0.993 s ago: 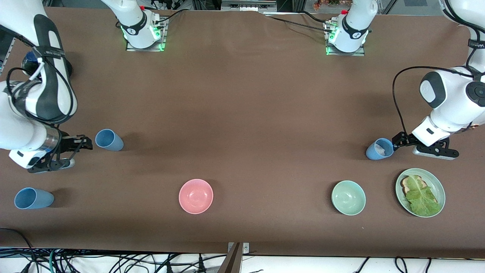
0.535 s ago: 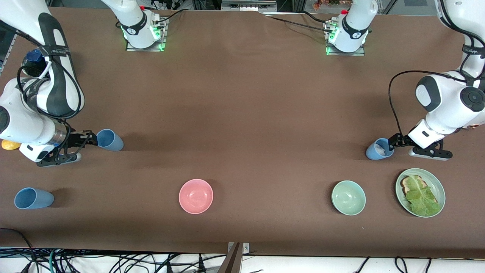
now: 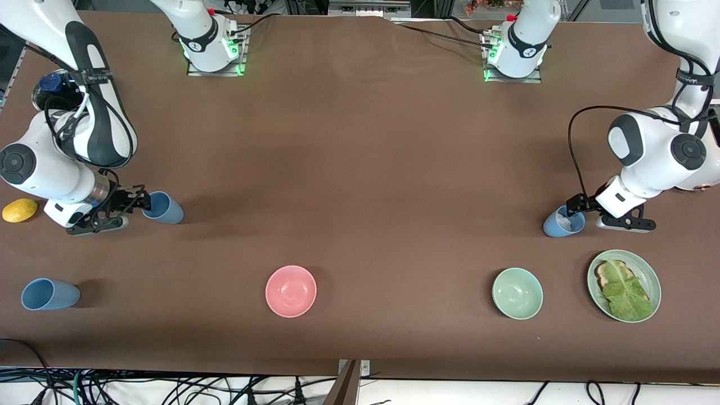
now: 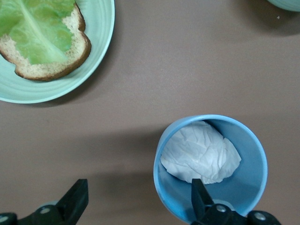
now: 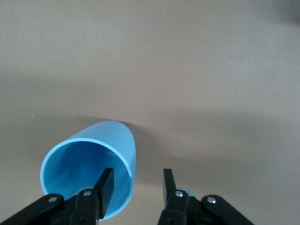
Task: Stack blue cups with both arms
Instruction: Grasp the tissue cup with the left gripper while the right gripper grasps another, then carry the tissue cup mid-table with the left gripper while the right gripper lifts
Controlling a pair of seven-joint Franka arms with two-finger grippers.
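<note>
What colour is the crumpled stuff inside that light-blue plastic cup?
White, inside the light-blue plastic cup; the left wrist view shows it best.

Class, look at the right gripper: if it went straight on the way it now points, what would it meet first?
Probably the light-blue plastic cup beside it: the right gripper has its jaws open astride the cup's wall, one inside the rim and one outside. Past the cup only brown table cloth shows.

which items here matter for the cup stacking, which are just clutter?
Job: blue cup with white paper inside, straddled by left hand; blue cup, its rim between right hand fingers; third blue cup.
Clutter: pink bowl, green bowl, sandwich plate, lemon.
</note>
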